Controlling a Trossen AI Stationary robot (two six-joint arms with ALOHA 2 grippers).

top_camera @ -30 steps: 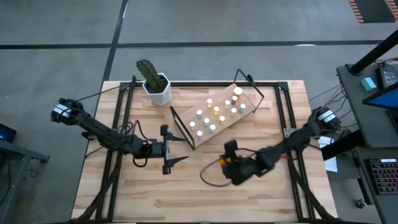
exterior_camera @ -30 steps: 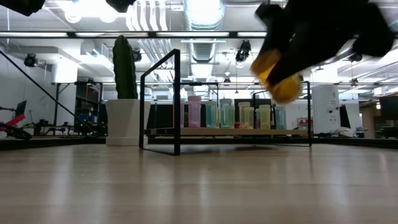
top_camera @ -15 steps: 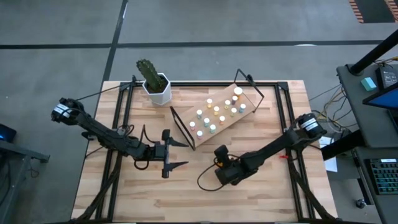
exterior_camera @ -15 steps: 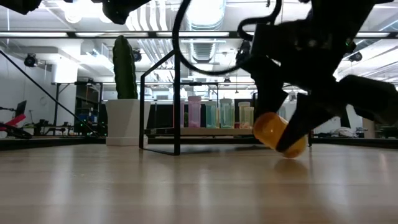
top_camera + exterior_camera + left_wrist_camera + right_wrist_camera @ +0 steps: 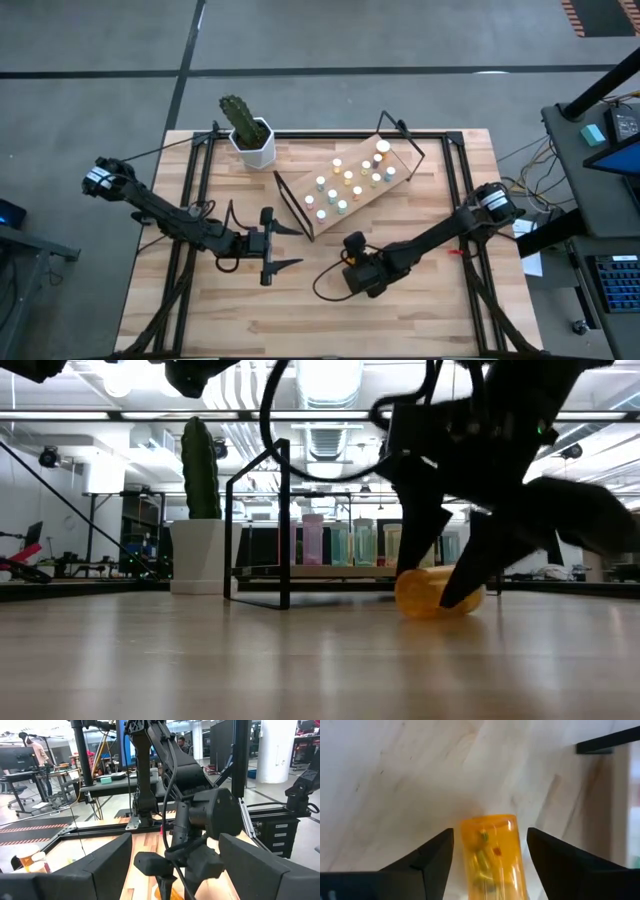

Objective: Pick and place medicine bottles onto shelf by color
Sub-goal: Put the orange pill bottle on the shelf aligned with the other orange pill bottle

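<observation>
An orange bottle (image 5: 490,851) lies on its side on the plank tabletop (image 5: 430,591), a little in front of the shelf. My right gripper (image 5: 490,862) slants down over it, open, one finger on either side with a gap to each (image 5: 445,585). The shelf (image 5: 366,197), a light-wood board on a black wire frame, carries several small coloured bottles (image 5: 345,180) with white caps. My left gripper (image 5: 272,245) hovers open and level over the table's left half, nothing between its fingers (image 5: 170,870).
A cactus in a white pot (image 5: 250,135) stands at the far left of the table, beside the shelf's black wire frame (image 5: 285,520). A black cable loop (image 5: 325,285) hangs by my right arm. Bare planks stretch along the near edge (image 5: 300,320).
My right gripper has come down with the orange bottle. It has laid the bottle on its side on the planks and opened, letting go. My left gripper has kept still.
</observation>
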